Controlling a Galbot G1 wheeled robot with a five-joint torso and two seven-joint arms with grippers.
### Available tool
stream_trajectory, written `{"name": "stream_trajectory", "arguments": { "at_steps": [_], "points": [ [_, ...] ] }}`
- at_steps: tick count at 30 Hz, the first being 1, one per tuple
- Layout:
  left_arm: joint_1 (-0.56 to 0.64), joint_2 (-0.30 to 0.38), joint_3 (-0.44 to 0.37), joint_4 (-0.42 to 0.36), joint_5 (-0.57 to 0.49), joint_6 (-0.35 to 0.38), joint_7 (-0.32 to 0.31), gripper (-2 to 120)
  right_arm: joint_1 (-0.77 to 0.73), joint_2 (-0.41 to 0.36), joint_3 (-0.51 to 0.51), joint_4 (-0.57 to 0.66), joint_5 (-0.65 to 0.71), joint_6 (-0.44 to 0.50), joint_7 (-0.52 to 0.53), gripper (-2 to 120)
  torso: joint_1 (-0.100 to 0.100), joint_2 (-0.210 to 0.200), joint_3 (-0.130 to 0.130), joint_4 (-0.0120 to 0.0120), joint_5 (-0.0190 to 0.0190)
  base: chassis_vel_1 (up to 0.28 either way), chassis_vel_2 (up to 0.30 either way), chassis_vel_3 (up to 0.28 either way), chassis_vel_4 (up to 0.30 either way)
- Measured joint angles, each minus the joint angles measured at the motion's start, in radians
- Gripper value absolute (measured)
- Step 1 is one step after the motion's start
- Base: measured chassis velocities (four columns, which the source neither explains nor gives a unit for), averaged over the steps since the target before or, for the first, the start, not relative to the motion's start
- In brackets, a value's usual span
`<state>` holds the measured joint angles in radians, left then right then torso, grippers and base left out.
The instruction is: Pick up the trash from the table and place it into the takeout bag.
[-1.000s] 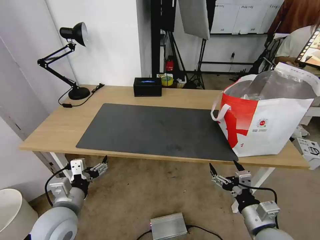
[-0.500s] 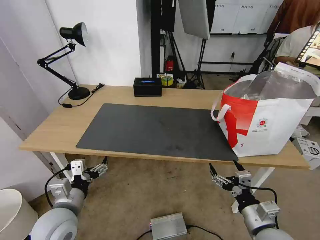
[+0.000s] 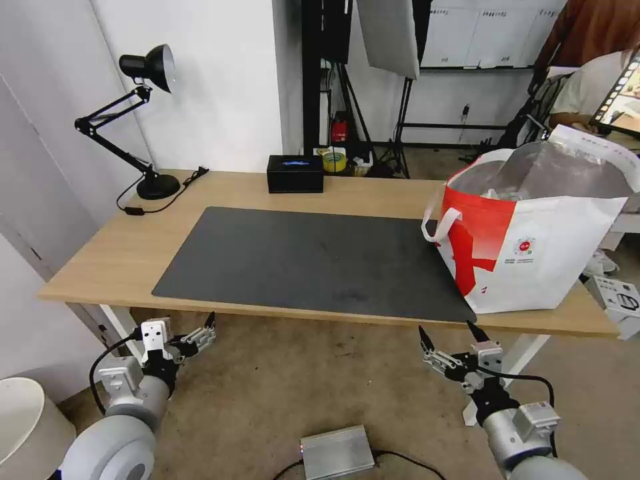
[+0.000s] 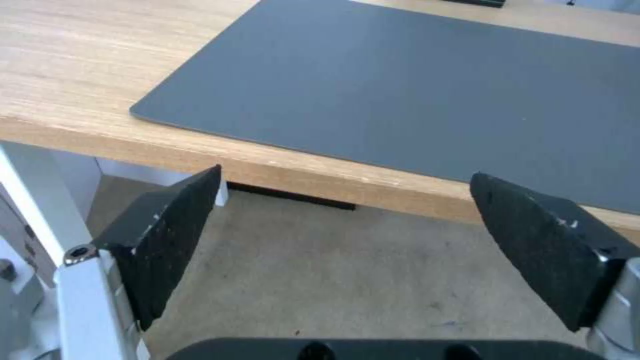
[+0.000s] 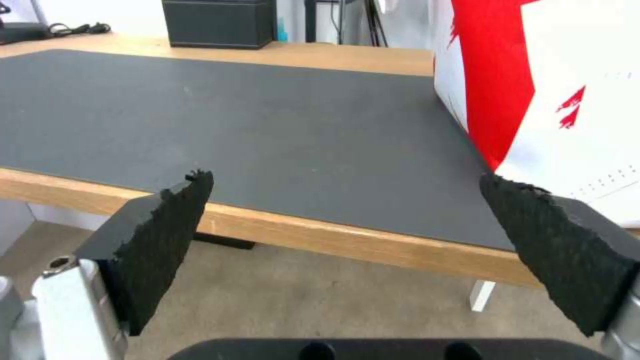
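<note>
Takeout bag [image 3: 533, 247] seen upright at right end of table [image 3: 100, 260], near front edge, one corner on dark grey mat [image 3: 313, 260]; red side panel turned toward mat, foil lining visible at open top. Black desk lamp [image 3: 143, 120] noted at far left corner, black tissue box [image 3: 295, 174] at far edge. Left gripper [image 3: 200, 330] and right gripper [image 3: 445, 337] held just in front of front table edge, well apart, jaws of both spread wide, nothing gripped.
</note>
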<state>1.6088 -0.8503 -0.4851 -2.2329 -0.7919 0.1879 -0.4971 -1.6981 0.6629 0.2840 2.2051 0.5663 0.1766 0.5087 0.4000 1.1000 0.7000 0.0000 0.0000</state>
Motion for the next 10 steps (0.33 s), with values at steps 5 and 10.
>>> {"name": "stream_trajectory", "arguments": {
  "at_steps": [5, 10],
  "points": [
    [0.0, 0.0, 0.001, 0.0, -0.001, 0.0, 0.0, 100, 0.0, 0.0, 0.0, 0.0, 0.0, 0.0, 0.0, 100, 0.0, 0.0, 0.0, 0.0, 0.0, 0.0, 0.0, 0.0, 0.0],
    [-0.001, 0.0, 0.001, -0.001, -0.001, 0.001, 0.0, 100, 0.0, 0.0, 0.0, 0.0, 0.0, 0.0, 0.0, 100, 0.0, 0.0, 0.0, 0.0, 0.0, 0.0, 0.0, 0.0, 0.0]
  ]
}}
